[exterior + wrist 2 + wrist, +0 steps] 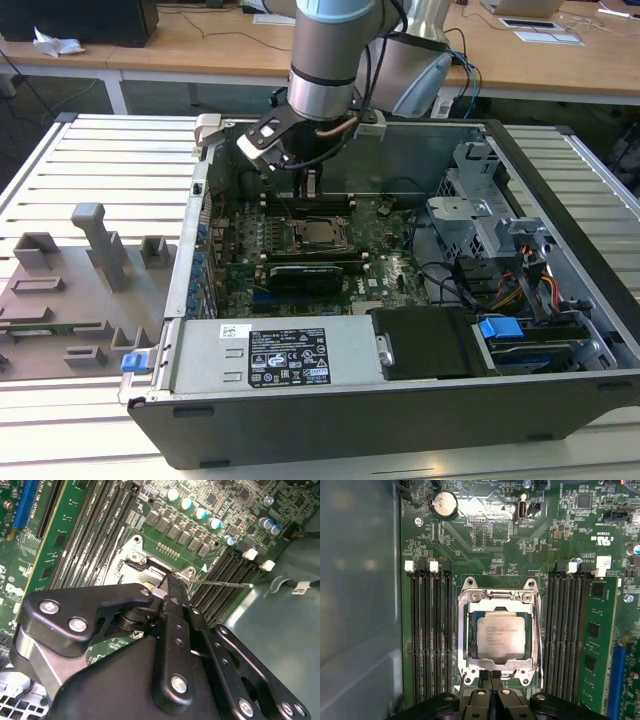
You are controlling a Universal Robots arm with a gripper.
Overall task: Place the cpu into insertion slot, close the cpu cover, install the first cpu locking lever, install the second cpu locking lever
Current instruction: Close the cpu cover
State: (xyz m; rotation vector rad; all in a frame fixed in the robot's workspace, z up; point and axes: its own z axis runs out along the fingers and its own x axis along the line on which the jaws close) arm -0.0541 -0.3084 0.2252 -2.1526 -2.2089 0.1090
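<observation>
Gripper at the socket's edge, with the cpu seated and covered

Inside the open computer case (300, 420), over the green motherboard (485, 545), we see the gripper (490, 676) with its fingers pressed together and nothing visibly between them. It hangs at one edge of the cpu cover (500, 596), which lies flat around the cpu (501, 637) in the insertion slot (472, 640). A thin locking lever (220, 583) juts from beside the fingertips over the memory slots. We judge that the fingers could slip off so slim a wire, letting it spring free or scraping the board.
</observation>
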